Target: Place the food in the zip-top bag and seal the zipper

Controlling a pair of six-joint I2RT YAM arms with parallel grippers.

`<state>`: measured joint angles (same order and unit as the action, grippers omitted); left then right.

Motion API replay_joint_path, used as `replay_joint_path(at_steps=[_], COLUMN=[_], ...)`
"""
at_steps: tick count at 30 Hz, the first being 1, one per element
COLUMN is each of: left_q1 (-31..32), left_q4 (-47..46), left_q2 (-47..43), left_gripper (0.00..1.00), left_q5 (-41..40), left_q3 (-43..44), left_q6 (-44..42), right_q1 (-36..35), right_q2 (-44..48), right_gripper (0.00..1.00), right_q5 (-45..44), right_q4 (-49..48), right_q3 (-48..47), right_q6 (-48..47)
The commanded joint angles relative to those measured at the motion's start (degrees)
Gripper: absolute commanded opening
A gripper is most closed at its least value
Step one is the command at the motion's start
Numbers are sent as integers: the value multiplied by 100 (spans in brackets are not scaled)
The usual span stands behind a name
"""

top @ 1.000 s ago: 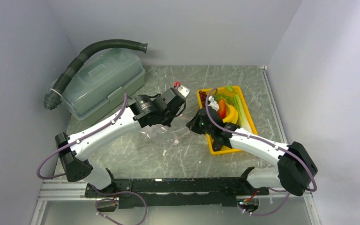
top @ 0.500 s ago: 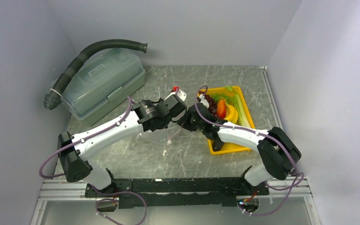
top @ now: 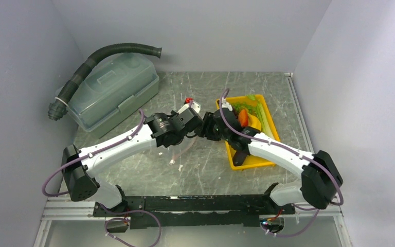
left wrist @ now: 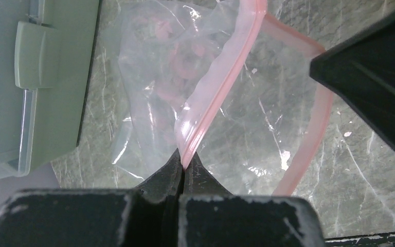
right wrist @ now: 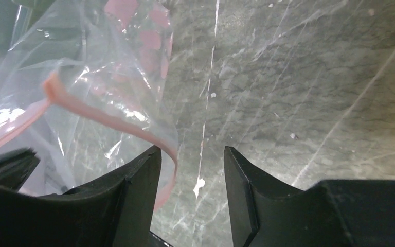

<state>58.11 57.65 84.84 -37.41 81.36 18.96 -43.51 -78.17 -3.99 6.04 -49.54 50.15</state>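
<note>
Plain pale lavender-grey walls enclose a scratched grey-green marbled tabletop on three sides, softly and evenly lit, an aluminium rail along its near edge.

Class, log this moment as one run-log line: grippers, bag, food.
left gripper: shut on zipper | right gripper: open beside zipper | zip-top bag: unsealed | food: in yellow tray

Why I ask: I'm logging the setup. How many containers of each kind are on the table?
zip-top bag: 1
yellow tray: 1
lidded tub: 1
Total: 3
</note>
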Motion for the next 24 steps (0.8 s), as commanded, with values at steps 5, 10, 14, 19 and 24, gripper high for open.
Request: replay_joint_path(at_steps=[5, 10, 14, 19, 24], left_q1=[34, 38, 35, 36, 34], left_q4=[-222, -299, -275, -231, -217], left_q2=[-247, -266, -298, -362, -402], left_gripper=[0, 0, 0, 0, 0], left_q5=[-130, -73, -22, 51, 131], left_q3=[-131, -148, -129, -104, -105], left_q6=[102, 40, 38, 37, 3], right_q1=[42, 106, 219, 487, 991], right_q2=[1184, 1503, 1593, 1625, 1518], right_gripper=[58, 63, 66, 69, 70], right_q5=[-510, -1089, -1475, -1877, -2142], right_q4=[1459, 2386, 3044, 3627, 4060], right_q3=[-391, -730, -1038, -1376, -1669], right_q6=[-865, -1141, -1373, -1604, -1855])
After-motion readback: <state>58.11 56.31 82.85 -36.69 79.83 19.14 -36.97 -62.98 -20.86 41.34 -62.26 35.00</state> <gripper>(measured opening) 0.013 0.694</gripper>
